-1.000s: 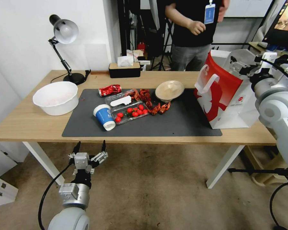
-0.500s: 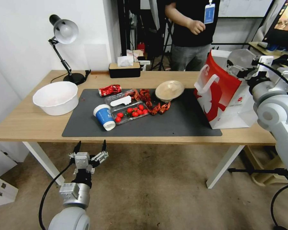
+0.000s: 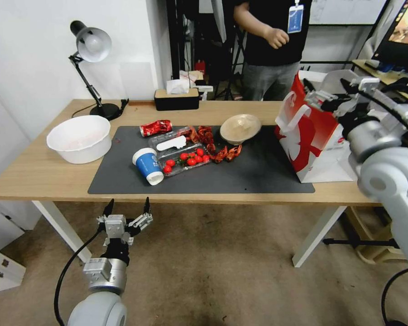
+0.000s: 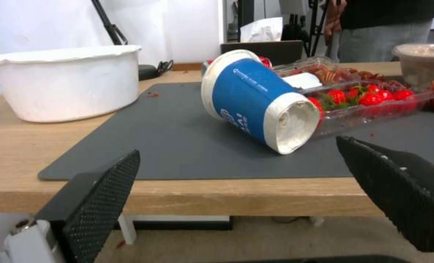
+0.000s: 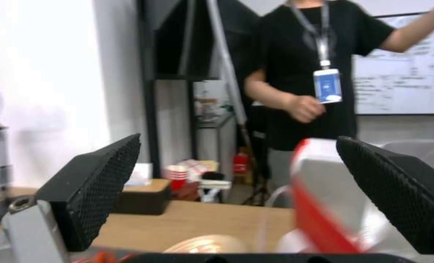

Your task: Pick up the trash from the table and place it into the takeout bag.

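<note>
Three pieces of trash, blue paper cup (image 3: pixel 148 165), crushed red can (image 3: pixel 155 127), beige round bowl (image 3: pixel 240 127), lie unbagged; right gripper (image 3: pixel 327 90) spread empty above takeout bag (image 3: pixel 313 136), left gripper (image 3: pixel 127 209) spread low

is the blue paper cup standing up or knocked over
Knocked over. The blue paper cup lies on its side on the dark mat, its white base towards the table's front edge, beside the clear tray of tomatoes.

Table (image 3: pixel 41 176): light matt wood top; mat (image 3: pixel 258 176), dark grey, smooth, matt. Takeout bag (image 3: pixel 319 131): glossy red-and-white paper. Blue paper cup (image 3: pixel 148 165); crushed red can (image 3: pixel 155 127), shiny metal.
</note>
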Available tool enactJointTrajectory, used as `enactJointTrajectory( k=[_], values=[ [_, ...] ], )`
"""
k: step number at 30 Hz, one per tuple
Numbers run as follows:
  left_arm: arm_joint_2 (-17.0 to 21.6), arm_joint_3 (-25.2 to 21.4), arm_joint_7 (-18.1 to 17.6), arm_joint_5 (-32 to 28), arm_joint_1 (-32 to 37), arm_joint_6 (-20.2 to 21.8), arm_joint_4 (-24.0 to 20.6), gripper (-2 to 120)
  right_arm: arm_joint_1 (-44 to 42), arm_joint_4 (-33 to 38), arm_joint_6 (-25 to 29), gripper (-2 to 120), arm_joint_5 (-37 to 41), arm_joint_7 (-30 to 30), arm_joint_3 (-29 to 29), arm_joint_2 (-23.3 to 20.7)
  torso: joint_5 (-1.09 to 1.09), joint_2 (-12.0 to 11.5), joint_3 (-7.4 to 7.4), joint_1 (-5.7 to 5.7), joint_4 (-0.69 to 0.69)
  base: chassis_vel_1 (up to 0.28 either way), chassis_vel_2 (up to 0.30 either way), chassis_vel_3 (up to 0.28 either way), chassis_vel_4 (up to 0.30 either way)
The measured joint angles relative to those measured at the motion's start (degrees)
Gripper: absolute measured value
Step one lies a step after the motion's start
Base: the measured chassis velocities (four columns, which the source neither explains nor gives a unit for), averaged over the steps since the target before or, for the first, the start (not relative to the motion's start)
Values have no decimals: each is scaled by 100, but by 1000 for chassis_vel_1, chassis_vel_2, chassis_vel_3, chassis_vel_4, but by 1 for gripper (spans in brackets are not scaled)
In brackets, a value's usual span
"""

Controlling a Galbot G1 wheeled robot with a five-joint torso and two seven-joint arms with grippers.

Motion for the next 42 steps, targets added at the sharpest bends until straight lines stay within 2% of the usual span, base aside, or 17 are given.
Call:
enactJointTrajectory(
  k=[8, 10, 12, 15, 16, 19, 22, 23, 24, 32, 42],
  values=[
    [-2, -13, 1, -3, 8, 0, -13, 100, -999, 527, 212, 100, -463, -29, 123, 201, 1, 0, 0, -1, -1, 0, 0, 0, 0],
    [-3, -30, 1, -8, 24, -4, -36, 100, -1509, 609, 625, 100, -1020, -128, 110, 485, 0, 0, 0, -1, 0, 0, 0, 0, 0],
    [-4, -34, 2, -10, 29, -6, -40, 100, -1628, 620, 715, 100, -1144, -155, 103, 566, 0, 0, 0, -1, 0, 0, 0, 0, 0],
    [-2, -55, 5, -22, 44, -17, -44, 100, -2415, 623, 1356, 100, -1810, -303, 37, 1118, 1, 0, 0, -1, 1, 0, 0, 0, 0],
    [-2, -55, 5, -22, 44, -17, -44, 100, -2415, 623, 1356, 100, -1810, -303, 37, 1118, 1, 0, 0, -1, 1, 0, 0, 0, 0],
    [28, -59, 9, -49, 40, -20, -59, 100, -2954, 459, 1865, 100, -2253, -466, 22, 1485, 1, 0, 0, -1, -1, 0, 0, 0, 0],
    [48, -71, 13, -73, 36, -18, -77, 100, -3058, 423, 1939, 100, -2315, -488, 9, 1562, -1, 1, 0, -1, -1, 0, 0, 0, 0],
    [71, -91, 17, -97, 31, -15, -93, 100, -3182, 375, 2021, 100, -2391, -506, -13, 1662, 1, 0, 0, -1, -2, 0, 0, 0, 0],
    [75, -105, 30, -114, 44, -12, -103, 100, -3470, 157, 2346, 100, -2685, -564, -102, 1981, 0, 0, 0, -1, 0, 0, 0, 0, 0],
    [62, -109, 34, -113, 123, -67, -130, 100, -3783, -360, 2740, 100, -2919, -563, -254, 2380, 1, 0, 0, 1, 1, 0, 0, 0, 0],
    [105, -74, 32, -146, 85, -110, -45, 100, -3969, -716, 3065, 100, -3091, -693, -339, 2600, 0, 0, 1, 1, 0, 0, 0, 0, 0]
  ],
)
